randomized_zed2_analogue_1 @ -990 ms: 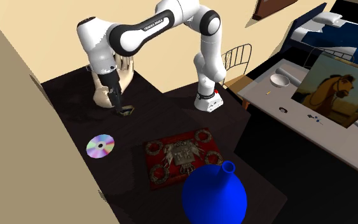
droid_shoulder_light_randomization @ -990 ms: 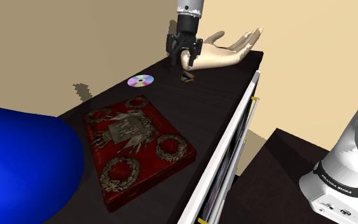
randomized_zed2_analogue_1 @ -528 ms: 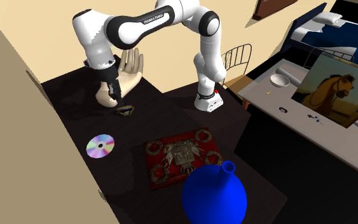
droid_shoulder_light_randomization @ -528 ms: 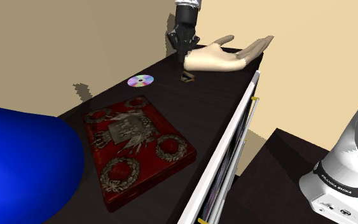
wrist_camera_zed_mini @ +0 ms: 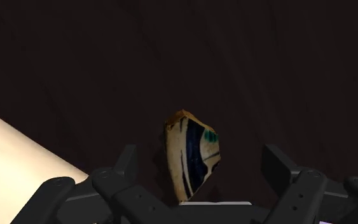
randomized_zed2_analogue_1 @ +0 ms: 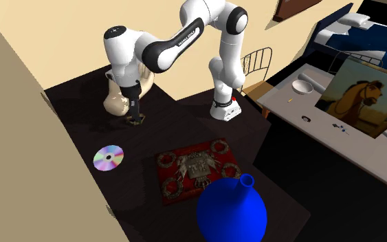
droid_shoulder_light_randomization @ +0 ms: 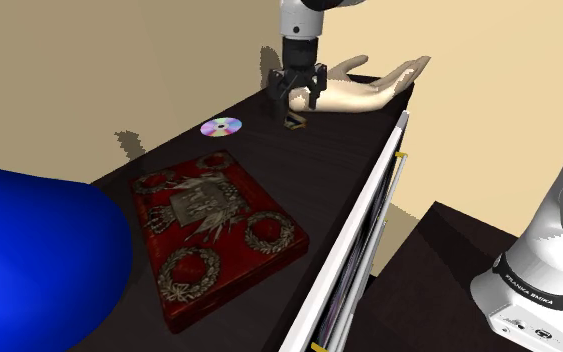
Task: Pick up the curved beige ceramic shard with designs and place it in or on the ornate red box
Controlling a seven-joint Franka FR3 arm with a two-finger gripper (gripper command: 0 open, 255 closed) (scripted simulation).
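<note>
Light is uneven and hard. The dark brown tabletop (droid_shoulder_light_randomization: 334, 160) reads dim, almost black in the wrist view; a ragged shadow falls on the beige wall (droid_shoulder_light_randomization: 69, 80).

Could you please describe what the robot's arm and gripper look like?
The arm has rounded white links with dark joints and black lettering along one link. Its white base carries dark lettering and a small red mark. The gripper is all black, with two blocky, angular fingers.
</note>
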